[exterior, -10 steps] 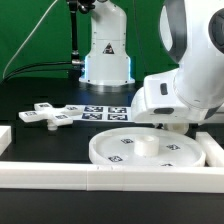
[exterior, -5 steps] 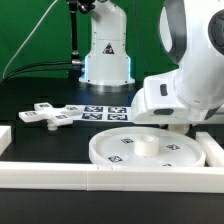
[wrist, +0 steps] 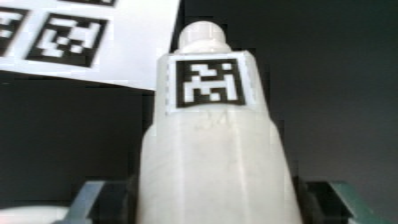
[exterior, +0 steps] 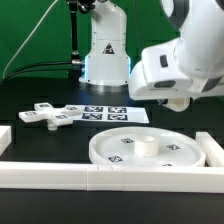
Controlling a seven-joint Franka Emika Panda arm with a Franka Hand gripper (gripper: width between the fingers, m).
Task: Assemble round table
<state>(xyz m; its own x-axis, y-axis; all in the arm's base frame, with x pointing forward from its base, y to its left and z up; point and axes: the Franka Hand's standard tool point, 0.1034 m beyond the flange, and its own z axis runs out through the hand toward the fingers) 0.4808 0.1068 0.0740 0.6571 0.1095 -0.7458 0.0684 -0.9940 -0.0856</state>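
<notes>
Gripper: clamped on the post, high above the surface.
Disc: lying flat, seemingly awaiting the post.

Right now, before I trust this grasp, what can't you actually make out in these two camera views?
Wrist view: the fingers flank the post, but the picture's edge cuts them off and they are blurred, so contact is unclear.
Exterior view: the arm's white housing hides the fingers and most of what they hold.
Exterior view: tags on the round disc and cross piece are too small to read.
</notes>
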